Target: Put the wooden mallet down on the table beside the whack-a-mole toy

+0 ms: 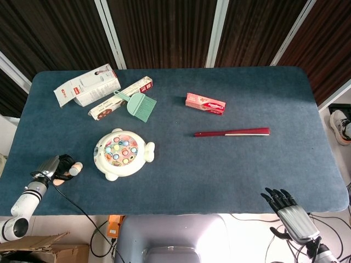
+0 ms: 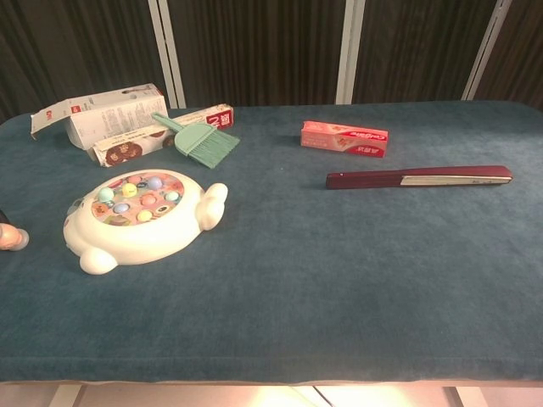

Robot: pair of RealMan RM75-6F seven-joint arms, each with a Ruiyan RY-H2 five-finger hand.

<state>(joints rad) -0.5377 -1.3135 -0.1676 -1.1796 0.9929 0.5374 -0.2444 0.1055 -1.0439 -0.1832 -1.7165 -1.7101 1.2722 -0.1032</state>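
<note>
While gripping mallet (image 1: 73, 169), left hand (image 1: 55, 169) lies low on table (image 1: 230, 170).

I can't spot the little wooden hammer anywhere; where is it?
In the head view, the wooden mallet is near the table's front left corner, held by the left hand, just left of the whack-a-mole toy.

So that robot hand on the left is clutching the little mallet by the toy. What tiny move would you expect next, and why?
Probably lowering it a touch and letting go. The left robot hand holds the wooden mallet low over the table, just left of the whack-a-mole toy and apart from it. That is already a spot beside the toy, so only the release seems left. Whether the mallet touches the cloth yet, I cannot tell.
</note>
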